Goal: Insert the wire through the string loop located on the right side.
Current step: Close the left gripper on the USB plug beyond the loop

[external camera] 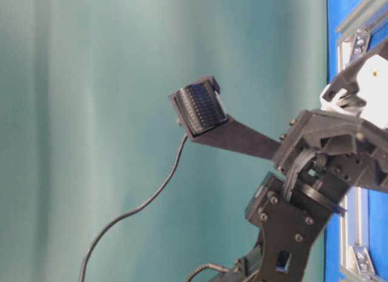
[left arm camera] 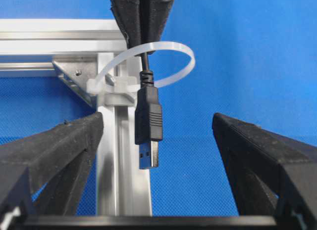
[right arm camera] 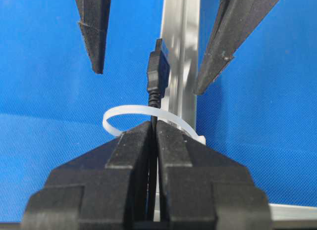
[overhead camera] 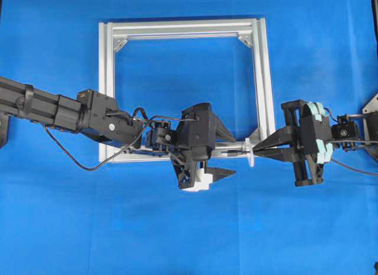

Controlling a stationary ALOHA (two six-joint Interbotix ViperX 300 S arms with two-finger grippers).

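The wire [left arm camera: 147, 74] is pinched just behind its plug by the right pincer [right arm camera: 153, 128], whose jaws are pressed together on the thin cable. Held this close to the tip, the flexible wire is kept stiff enough to be steered, and the plug [left arm camera: 148, 126] is carried straight ahead of the jaws. The plug is already seen on the far side of the string loop [left arm camera: 163, 62], with the cable running through the white band, so the threading itself is judged done.

The loop is fixed by its small white mount to the silver frame [overhead camera: 260, 68] at the lower right corner, which lies flat on the blue surface [overhead camera: 189, 239]. It stands up from the rail, leaving its opening facing both arms.

The left pincer [left arm camera: 156, 141] is spread wide, one finger on each side of the plug and touching nothing. It is apparently placed there to receive the tip, so that the wire can be drawn further through once the right grip is released. A careful closing on the plug body is judged the next need, since the loop could be bent by a sideways push.
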